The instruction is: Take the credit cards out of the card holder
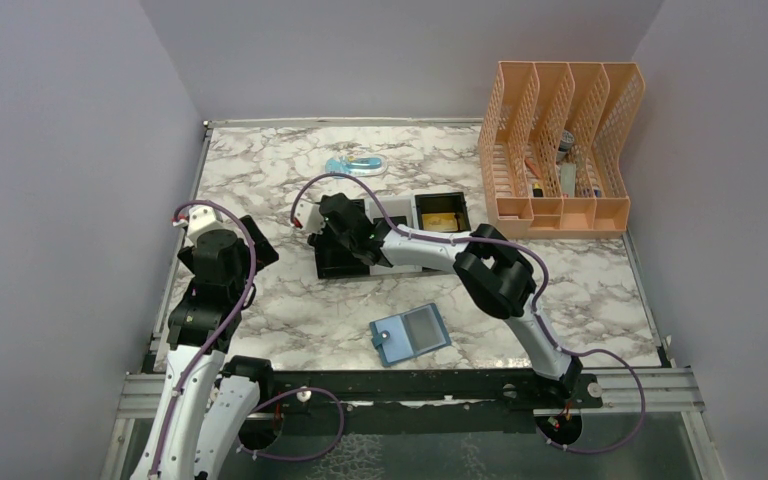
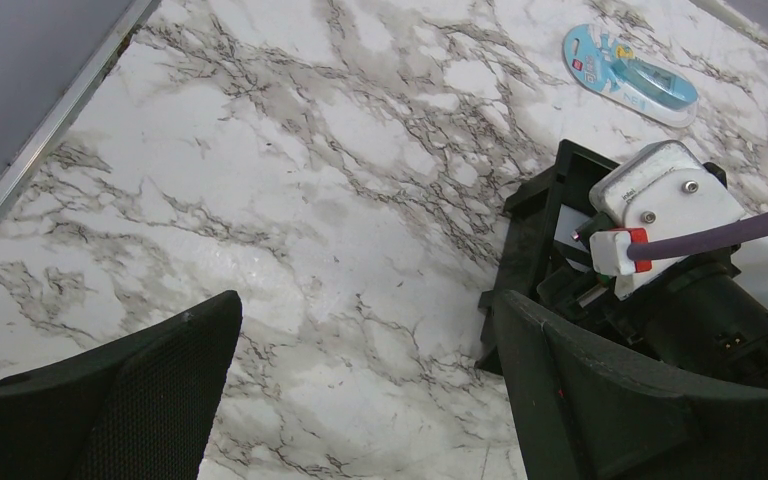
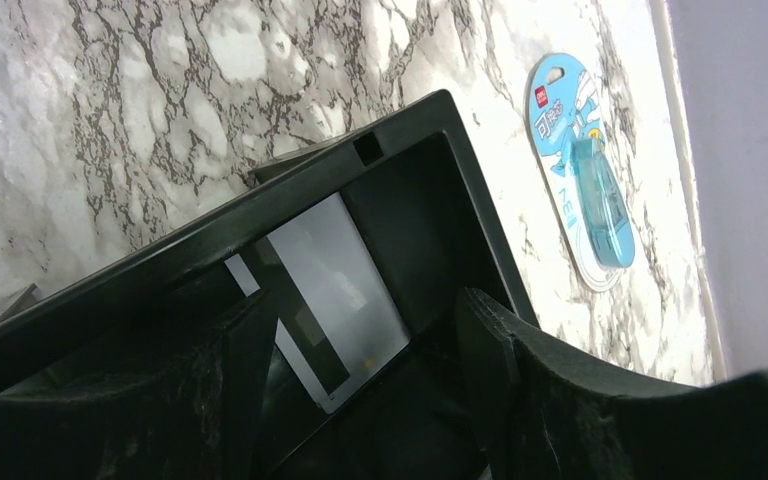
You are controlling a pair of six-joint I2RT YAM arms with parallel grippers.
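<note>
- Right end effector [image 3: 365,310], fingers apart, reaches into the black tray [image 3: 400,130], a white card [image 3: 345,290] below it.
- Left end effector [image 2: 365,310], also apart, hangs over the desk [image 2: 290,150].
- Card holder [image 1: 410,335] lies open, well in front of the right end effector.

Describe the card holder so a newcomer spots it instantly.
On the marble-patterned table, look near the front edge, about midway across. The small flat teal-blue card holder lies there alone, in front of the black compartment tray. Unlike the blue blister-packed item at the far side, it is squarish with a paler panel.
</note>
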